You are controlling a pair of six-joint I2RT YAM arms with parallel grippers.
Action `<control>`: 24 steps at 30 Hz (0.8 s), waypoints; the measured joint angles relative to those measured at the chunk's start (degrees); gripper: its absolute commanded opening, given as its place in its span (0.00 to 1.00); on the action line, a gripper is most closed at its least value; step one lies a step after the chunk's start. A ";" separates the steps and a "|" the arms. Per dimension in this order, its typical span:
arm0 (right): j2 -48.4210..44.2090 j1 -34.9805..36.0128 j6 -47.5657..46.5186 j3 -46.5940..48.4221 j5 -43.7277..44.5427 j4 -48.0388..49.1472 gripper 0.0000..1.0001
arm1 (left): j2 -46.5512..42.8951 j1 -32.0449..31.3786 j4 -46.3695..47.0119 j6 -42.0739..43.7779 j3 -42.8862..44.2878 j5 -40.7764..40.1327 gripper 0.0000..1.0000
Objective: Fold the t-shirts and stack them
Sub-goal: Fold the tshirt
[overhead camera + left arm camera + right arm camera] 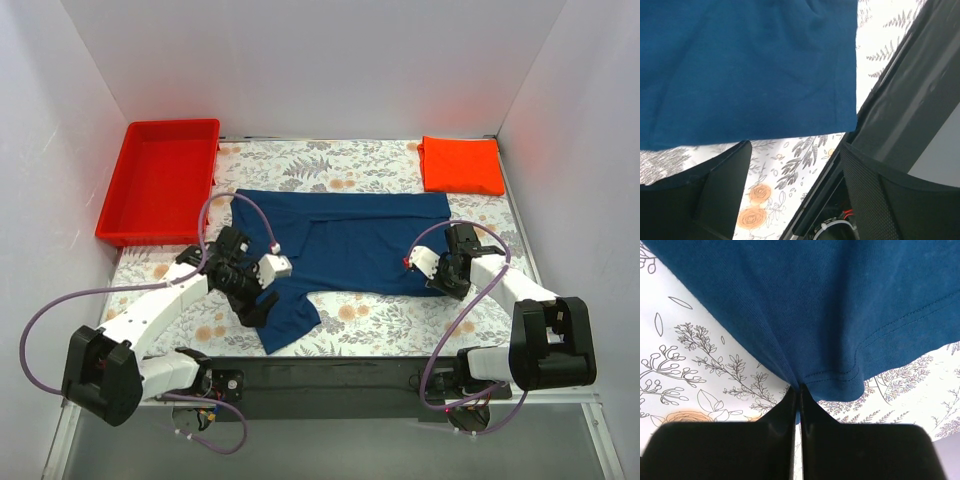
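Close to the near edge, my left gripper point(795, 167) stands with its jaws apart beside a loose corner of the navy shirt point(350, 240) and grips nothing. My right gripper point(799, 390) is pinched tight on that shirt's hem toward the right edge. If I lift now, I expect only one side to rise, so the cloth could skew or slip out of that thin pinch. I count two shirts, the navy one spread mid-counter and the orange shirt point(460, 165) folded in the far right corner, plus one red tray point(165, 180) in the far left corner.
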 measured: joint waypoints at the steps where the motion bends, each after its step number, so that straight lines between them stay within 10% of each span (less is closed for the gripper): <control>1: 0.00 0.04 0.04 0.00 0.13 0.15 0.01 | -0.35 -1.75 0.85 0.13 -1.27 -1.29 0.68; 17: 0.94 0.15 0.17 1.11 0.04 -1.01 0.01 | 3.76 -14.99 11.45 0.22 -9.66 -17.11 0.67; 24: 1.40 0.15 0.20 1.51 0.04 -1.31 0.01 | 4.81 -15.54 15.69 0.94 -11.28 -20.02 0.35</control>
